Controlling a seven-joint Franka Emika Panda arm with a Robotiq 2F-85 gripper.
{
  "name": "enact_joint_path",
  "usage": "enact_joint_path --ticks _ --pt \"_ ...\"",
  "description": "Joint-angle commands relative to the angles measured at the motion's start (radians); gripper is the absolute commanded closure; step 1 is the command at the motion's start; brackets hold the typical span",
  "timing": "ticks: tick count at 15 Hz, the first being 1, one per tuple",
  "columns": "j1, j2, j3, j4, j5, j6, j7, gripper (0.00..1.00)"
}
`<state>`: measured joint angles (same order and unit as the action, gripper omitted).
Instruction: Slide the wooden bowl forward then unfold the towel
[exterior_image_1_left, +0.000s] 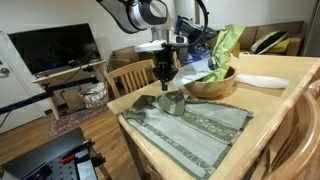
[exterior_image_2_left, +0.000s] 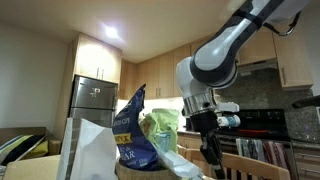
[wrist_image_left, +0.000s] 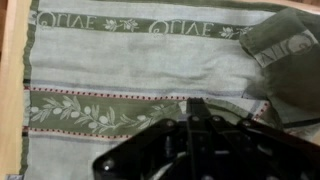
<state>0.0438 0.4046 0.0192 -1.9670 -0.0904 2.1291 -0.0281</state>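
The grey-green towel (exterior_image_1_left: 195, 125) lies on the wooden table (exterior_image_1_left: 290, 70), with one corner folded over near the wooden bowl (exterior_image_1_left: 212, 86). The bowl stands just behind the towel and holds snack bags. My gripper (exterior_image_1_left: 165, 84) points down at the folded corner, beside the bowl. In the wrist view the gripper (wrist_image_left: 195, 106) has its fingers pressed together above the towel (wrist_image_left: 110, 70), where the folded flap (wrist_image_left: 285, 50) begins. In an exterior view the gripper (exterior_image_2_left: 212, 155) hangs behind the bags, and the towel is hidden there.
A blue bag (exterior_image_2_left: 130, 135) and a green bag (exterior_image_1_left: 226, 45) stick up from the bowl. A white plastic bag (exterior_image_1_left: 262, 81) lies beside it. A wooden chair (exterior_image_1_left: 130, 75) stands at the table's far side, and a television (exterior_image_1_left: 55, 48) stands beyond.
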Motion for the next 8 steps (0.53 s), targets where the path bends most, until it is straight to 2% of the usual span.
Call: enact_joint_path --ticks 1,5,6,8 --pt "0.000 0.039 0.004 0.066 0.028 0.003 0.025 1.00" --pt "0.004 0.082 0.000 0.120 0.027 -0.021 0.030 1.00" --pt "0.000 0.051 0.002 0.077 0.017 -0.002 0.001 0.99" --pt "0.000 0.070 0.001 0.093 0.017 -0.002 0.001 0.99"
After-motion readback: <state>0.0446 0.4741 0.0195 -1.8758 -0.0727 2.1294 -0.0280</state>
